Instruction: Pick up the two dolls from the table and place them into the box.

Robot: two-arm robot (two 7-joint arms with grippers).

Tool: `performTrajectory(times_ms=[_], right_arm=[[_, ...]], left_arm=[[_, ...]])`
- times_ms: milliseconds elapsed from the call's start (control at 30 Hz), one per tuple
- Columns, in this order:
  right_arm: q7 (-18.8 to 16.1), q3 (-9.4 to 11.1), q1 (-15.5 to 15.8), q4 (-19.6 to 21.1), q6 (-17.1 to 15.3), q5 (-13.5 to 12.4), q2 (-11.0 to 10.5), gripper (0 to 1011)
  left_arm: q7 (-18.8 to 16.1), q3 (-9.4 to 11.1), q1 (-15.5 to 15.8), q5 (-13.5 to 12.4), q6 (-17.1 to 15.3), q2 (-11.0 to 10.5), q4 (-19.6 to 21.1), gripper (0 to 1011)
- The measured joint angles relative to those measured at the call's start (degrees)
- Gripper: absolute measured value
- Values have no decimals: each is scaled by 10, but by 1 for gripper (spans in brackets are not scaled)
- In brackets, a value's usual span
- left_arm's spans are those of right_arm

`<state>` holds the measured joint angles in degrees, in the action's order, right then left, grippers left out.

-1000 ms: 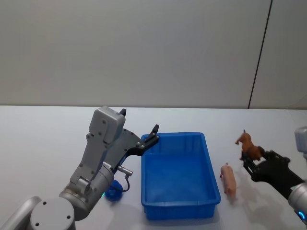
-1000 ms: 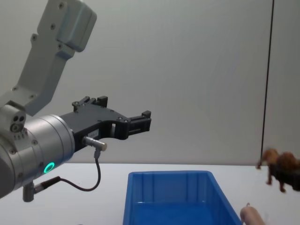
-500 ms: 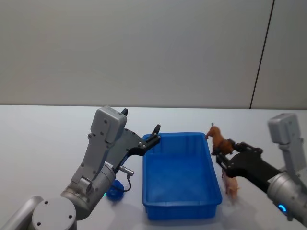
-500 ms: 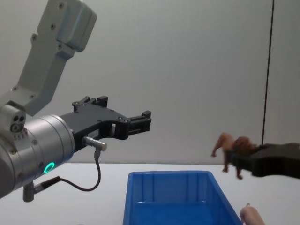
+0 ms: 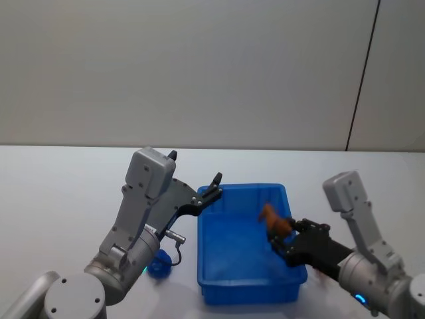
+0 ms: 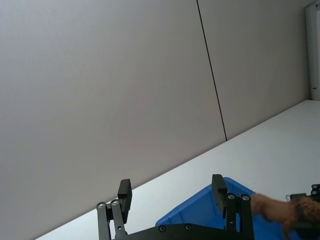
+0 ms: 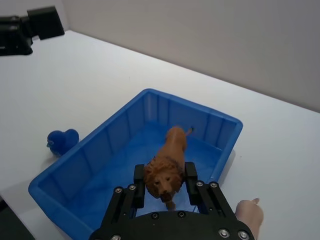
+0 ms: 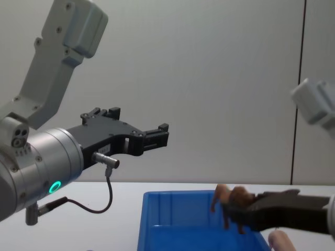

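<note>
The pink doll [image 7: 248, 212] is mostly cut off, on the bench [image 5: 66, 193] just right of the box [image 5: 249, 293]. The brown doll [image 7: 169, 162], a maned lion with thin legs, hangs over the box's inside, clamped in the right gripper [image 7: 165, 176]. The left gripper [image 6: 171, 191] hovers open by the box's far left corner.

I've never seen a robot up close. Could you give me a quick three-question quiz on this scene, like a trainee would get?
1. True or false: the right gripper is shut on the brown doll, held over the blue box.
2. Fill in: the left gripper is ____ and holds nothing.
3. Where does the pink doll lie? A) in the box B) on the table beside the box C) in the left gripper
Key: 1 true; 2 open; 3 B.
</note>
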<state>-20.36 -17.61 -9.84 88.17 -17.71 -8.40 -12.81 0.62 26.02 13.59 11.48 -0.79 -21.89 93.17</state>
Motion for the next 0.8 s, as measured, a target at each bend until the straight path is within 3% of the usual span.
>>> performTrajectory(times_ms=[100, 500, 667, 800], right_arm=[[-3, -5, -4, -8, -4, 8, 5, 498], [-2, -12, -9, -22, -4, 26, 9, 903], [7, -7, -4, -17, 0, 24, 3, 1001], [16, -1, 2, -9, 4, 17, -5, 1001]], left_arm=[[0, 0, 0, 0, 0, 0, 0, 1003], [0, 0, 0, 0, 0, 0, 0, 1003], [0, 0, 0, 0, 0, 0, 0, 1003], [0, 0, 0, 0, 0, 0, 0, 1003]])
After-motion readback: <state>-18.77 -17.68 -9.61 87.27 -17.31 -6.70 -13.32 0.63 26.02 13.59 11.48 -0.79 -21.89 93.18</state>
